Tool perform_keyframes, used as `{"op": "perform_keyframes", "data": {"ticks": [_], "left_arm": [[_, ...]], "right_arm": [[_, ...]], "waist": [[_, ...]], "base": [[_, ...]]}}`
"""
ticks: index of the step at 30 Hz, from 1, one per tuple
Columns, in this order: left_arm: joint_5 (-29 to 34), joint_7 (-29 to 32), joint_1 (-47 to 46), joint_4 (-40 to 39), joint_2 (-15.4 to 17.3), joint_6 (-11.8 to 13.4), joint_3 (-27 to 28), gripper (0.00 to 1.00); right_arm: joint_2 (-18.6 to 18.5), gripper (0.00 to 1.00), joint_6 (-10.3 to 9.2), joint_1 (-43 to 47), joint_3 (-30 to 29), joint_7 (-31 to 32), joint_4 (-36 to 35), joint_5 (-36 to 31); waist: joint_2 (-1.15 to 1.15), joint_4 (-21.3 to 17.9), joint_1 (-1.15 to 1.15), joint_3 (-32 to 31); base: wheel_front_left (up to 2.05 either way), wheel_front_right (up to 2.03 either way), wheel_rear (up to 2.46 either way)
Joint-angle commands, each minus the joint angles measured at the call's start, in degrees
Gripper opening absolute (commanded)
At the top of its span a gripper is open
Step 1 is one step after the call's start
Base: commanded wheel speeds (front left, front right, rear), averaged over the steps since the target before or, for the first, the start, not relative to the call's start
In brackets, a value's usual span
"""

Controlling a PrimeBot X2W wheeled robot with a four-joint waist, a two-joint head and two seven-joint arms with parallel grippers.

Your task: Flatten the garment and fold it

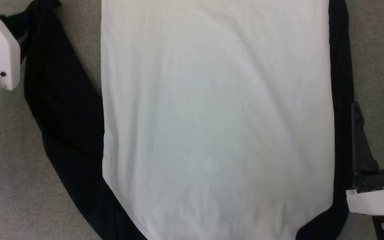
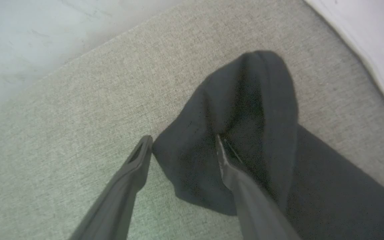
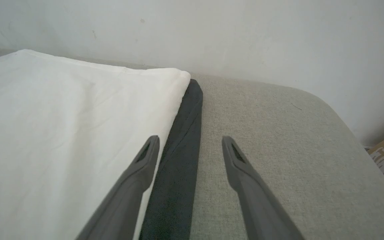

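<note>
upholstery (image 1: pixel 8 150) of grey, coarse-woven fabric spreads under everything, and its far edge is rounded where it meets a pale wall (image 3: pixel 212 33). on it the garment (image 1: pixel 212 116) lies flat. its broad white body is a soft rectangle of thin knit, with faint creases running slantwise. a long black sleeve (image 1: pixel 65 110) angles away from the body's left edge, matte and limp; in my left wrist view its end humps up into a rounded fold. a narrow black side strip (image 1: pixel 342 83) with a stitched seam borders the body's right edge, straight and flat.

my left gripper (image 2: pixel 182 139) has its jaws spread wide and grips nothing. one slim dark finger is over the sleeve's end, and the other is just beside that end's edge, above bare upholstery. my right gripper (image 1: pixel 375 103) is likewise wide open and empty, just beside the side strip. in my right wrist view one tapered finger shows against the white-black border, the other against the grey weave.
</note>
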Motion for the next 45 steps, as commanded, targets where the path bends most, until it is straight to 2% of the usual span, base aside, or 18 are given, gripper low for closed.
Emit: {"op": "perform_keyframes", "data": {"ticks": [1, 4, 5, 6, 10, 15, 23, 30, 36, 40, 45], "left_arm": [[-0.49, -0.3, 1.32, 0.86, 0.01, -0.4, -0.31, 1.0], [-1.53, -0.06, 2.18, 1.72, -0.57, -0.4, -0.52, 1.0], [-2.04, 0.11, 2.34, 1.83, -0.79, -0.41, -0.57, 0.48], [-2.46, -0.09, 2.32, 1.74, -0.96, -0.41, -0.55, 0.0], [-3.01, -0.76, 2.12, 1.34, -1.08, -0.41, -0.52, 0.0], [-3.26, -5.12, 1.5, 1.16, -1.62, 0.19, 1.21, 0.0], [-8.79, -12.2, 3.31, -0.38, -3.36, 1.29, 6.87, 0.0], [-12.36, -15.75, 12.22, -6.45, 1.05, 1.94, 11.28, 0.0], [-16.14, -18.42, 23.76, -16.18, 5.68, 5.24, 17.08, 0.0], [-18.54, -19.35, 33.32, -23.84, 8.96, 8.92, 21.98, 0.0], [-20.72, -21.12, 46.15, -32.46, 11.08, 13.59, 28.74, 0.0]], "right_arm": [[0.13, 1.0, -0.05, -1.02, 0.02, 0.13, -0.4, -0.44], [0.13, 1.0, -0.05, -1.2, -0.09, 0.38, -0.73, -0.65], [0.13, 1.0, -0.05, -1.26, -0.19, 0.47, -0.86, -0.71], [0.13, 1.0, -0.05, -1.32, -0.26, 0.55, -0.97, -0.75], [0.13, 1.0, -0.05, -1.46, -0.41, 0.78, -1.02, -0.91], [0.13, 1.0, -0.05, -1.82, -0.23, 0.66, -0.22, -0.72], [0.13, 1.0, -0.05, -1.3, -0.51, -0.1, 2.0, 0.48], [0.13, 1.0, -0.05, 1.32, -1.24, -0.44, 4.14, 2.03], [0.13, 1.0, -0.05, 4.05, -2.16, -0.24, 4.94, 3.11], [0.13, 1.0, -0.05, 5.64, -3.03, 0.02, 5.04, 3.66], [0.13, 1.0, -0.05, 7.59, -3.57, -0.06, 5.34, 4.6]], "waist": [[0.0, -0.32, 0.0, 0.6], [0.0, -0.37, 0.0, 1.13], [0.0, -0.31, 0.0, 1.31], [0.0, -0.25, 0.0, 1.46], [0.0, 0.05, 0.0, 1.6], [0.0, 0.59, 0.0, -0.13], [0.0, 1.55, 0.0, -7.04], [0.0, 2.78, 0.0, -15.27], [0.0, 4.18, 0.0, -21.36], [0.0, 5.3, 0.0, -23.9], [0.0, 6.66, 0.0, -26.43]], "base": [[0.0, 0.0, 0.0], [0.0, 0.0, 0.0], [0.0, 0.0, 0.0], [0.0, 0.0, 0.0], [0.0, 0.0, 0.0], [0.0, 0.0, 0.0], [0.0, 0.0, 0.0], [0.0, 0.0, 0.0], [0.0, 0.0, 0.0], [0.0, 0.0, 0.0], [0.0, 0.0, 0.0]]}}
